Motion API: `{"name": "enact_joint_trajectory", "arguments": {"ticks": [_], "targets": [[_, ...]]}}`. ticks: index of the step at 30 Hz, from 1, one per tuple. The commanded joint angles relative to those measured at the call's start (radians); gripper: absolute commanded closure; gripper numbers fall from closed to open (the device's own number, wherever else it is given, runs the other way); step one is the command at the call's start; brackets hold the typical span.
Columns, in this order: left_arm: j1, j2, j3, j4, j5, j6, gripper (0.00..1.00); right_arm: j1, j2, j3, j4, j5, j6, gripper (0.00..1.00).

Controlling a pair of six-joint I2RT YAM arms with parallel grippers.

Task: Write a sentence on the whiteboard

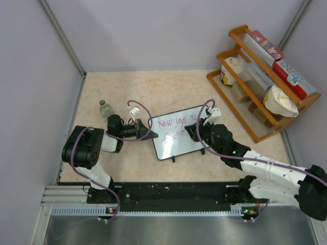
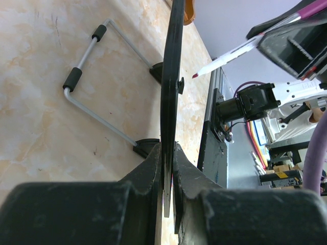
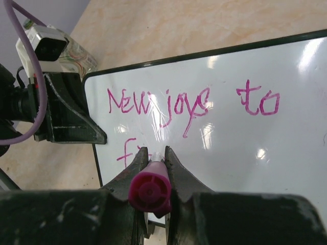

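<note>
A pink marker sits clamped in the right hand; the left hand pinches the whiteboard edge.

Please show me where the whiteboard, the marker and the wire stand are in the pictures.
whiteboard (image 3: 265, 163): right wrist view, bare white surface under the word "to"
marker (image 3: 149, 192): right wrist view, its round magenta rear end
wire stand (image 2: 73, 79): left wrist view, black sleeve on the metal bar

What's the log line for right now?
left pincer: shut on black-framed glossy whiteboard | right pincer: shut on pink marker | pink handwritten sentence: second line started
</note>
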State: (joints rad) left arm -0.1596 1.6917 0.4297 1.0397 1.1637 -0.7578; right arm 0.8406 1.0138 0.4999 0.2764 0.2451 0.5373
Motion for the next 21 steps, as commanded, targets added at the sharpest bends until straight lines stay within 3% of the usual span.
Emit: {"name": "enact_joint_trajectory", "arguments": {"ticks": [1, 21], "targets": [[0.003, 0.000, -0.005, 0.029, 0.010, -0.008, 1.00, -0.012, -0.024, 0.078, 0.033, 0.028, -0.036, 1.00], [0.003, 0.005, -0.002, 0.034, 0.013, -0.011, 1.00, -0.035, 0.088, 0.098, 0.053, 0.014, -0.045, 1.00]]}}
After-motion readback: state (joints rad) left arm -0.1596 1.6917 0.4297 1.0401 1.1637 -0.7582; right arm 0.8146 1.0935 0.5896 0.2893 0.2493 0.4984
